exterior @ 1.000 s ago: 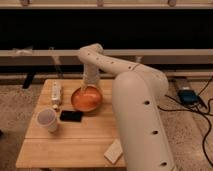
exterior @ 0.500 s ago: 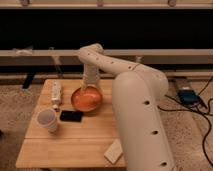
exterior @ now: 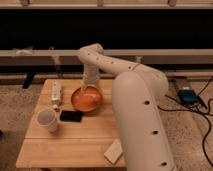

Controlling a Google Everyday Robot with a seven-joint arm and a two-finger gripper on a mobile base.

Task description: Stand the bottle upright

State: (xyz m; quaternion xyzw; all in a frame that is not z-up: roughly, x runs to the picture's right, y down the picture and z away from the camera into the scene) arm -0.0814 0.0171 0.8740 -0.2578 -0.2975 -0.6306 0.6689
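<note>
Currently the gripper (exterior: 88, 91) hangs directly above the orange bowl (exterior: 75, 101), over the bowl's far rim, its tips pointing down. The claw is released: fingers spread, nothing between them, no contact with the bowl that can be confirmed.

The bottle (exterior: 56, 92) lies on its side on the wooden table (exterior: 75, 142), to the left of the bowl as the camera sees it and apart from it, near the table's left edge. Its long axis runs from the far side of the table toward the near side. It is not upright. The gripper is well clear of it.

A white paper cup (exterior: 47, 120) stands upright nearer the camera than the bowl and to its left, in front of the bottle. A flat black object (exterior: 71, 116) lies just in front of the bowl, between bowl and cup. A pale rectangular block (exterior: 114, 151) rests well in front of the bowl, slightly to its right, at the table's near edge.

The white arm (exterior: 135, 110) rises from the right of the bowl and bends over to reach it from behind. On the floor far to the right of the bowl sits a blue device (exterior: 187, 95) with dark cables.
</note>
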